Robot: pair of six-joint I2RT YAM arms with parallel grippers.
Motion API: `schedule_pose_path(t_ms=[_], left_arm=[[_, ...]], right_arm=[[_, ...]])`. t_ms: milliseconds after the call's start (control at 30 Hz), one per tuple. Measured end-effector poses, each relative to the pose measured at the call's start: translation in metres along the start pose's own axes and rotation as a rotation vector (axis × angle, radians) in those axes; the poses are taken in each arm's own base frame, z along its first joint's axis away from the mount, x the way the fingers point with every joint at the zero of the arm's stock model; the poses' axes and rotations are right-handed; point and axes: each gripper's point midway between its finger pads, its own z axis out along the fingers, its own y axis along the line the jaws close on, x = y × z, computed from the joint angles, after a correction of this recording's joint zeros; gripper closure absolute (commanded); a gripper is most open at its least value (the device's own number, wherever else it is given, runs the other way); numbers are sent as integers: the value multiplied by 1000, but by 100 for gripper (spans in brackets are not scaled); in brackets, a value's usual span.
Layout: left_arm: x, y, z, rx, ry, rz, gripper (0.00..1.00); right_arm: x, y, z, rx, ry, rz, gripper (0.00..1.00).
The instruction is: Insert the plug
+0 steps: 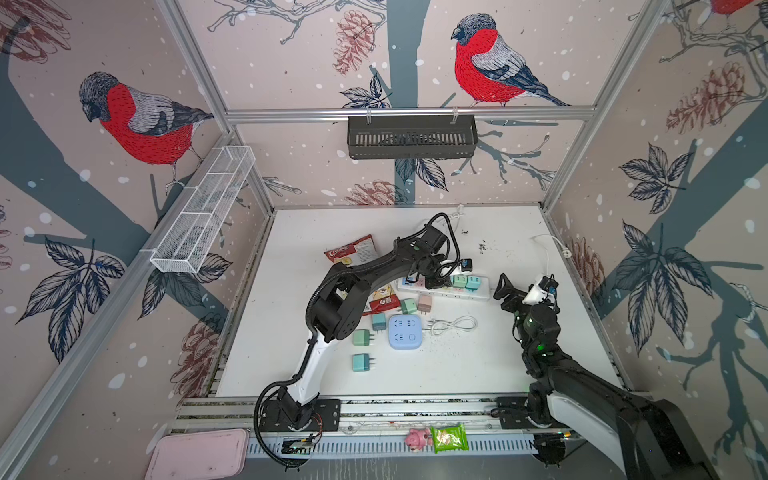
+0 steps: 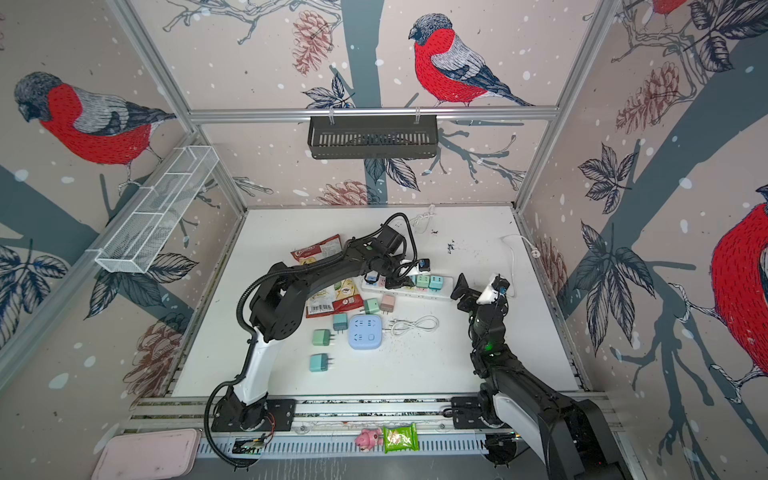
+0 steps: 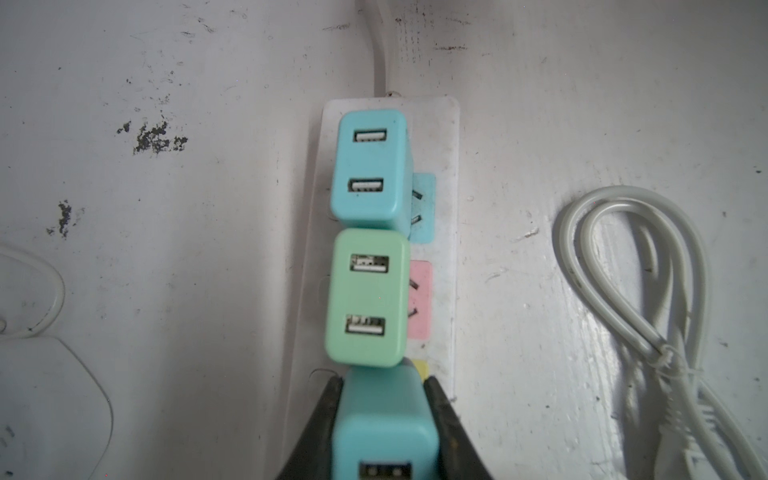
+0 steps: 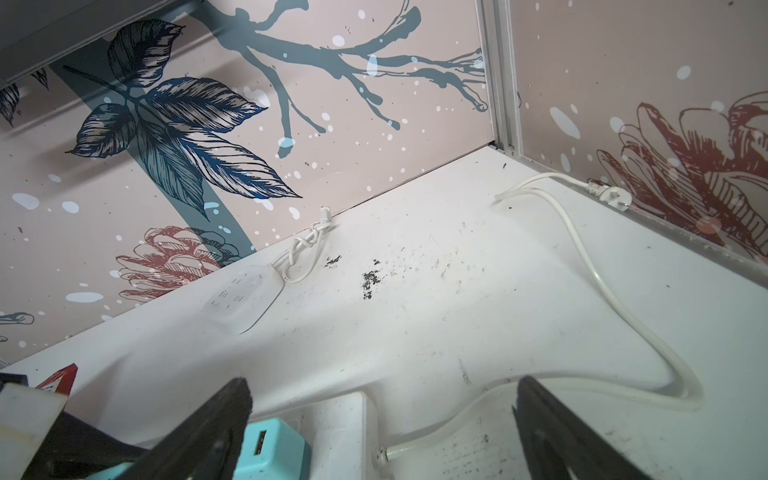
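A red chip bag (image 1: 351, 249) lies flat toward the back of the white table (image 1: 478, 365), and a red snack packet (image 1: 384, 301) lies nearer the middle, partly hidden. A coiled cable (image 1: 453, 325) lies right of centre. A mesh basket (image 1: 203, 212) hangs on the left wall and a black basket (image 1: 411, 137) on the back rail. Along the front are a pink tray (image 1: 197, 455), a pig toy (image 1: 417, 439) and, just beside the toy, a green packet (image 1: 449, 438).

The scuffed white table (image 1: 457, 365) held a long white power strip (image 1: 482, 294), a square blue socket block (image 1: 404, 331), loose green plugs (image 1: 360, 337), red snack bags (image 1: 353, 249) and white cords (image 1: 455, 324).
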Motion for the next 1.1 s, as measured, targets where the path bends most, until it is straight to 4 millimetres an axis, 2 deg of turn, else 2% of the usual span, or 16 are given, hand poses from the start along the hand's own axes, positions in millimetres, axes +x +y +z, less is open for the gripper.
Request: schedule_pose_path(t_ms=[400,1100], left_arm=[[1,6,3,-29,33,-8,100],[1,4,3,-41,52,0,100]], right_arm=[[0,0,0,-2,0,4,0],[-1,0,-1,-7,-4,21,0]])
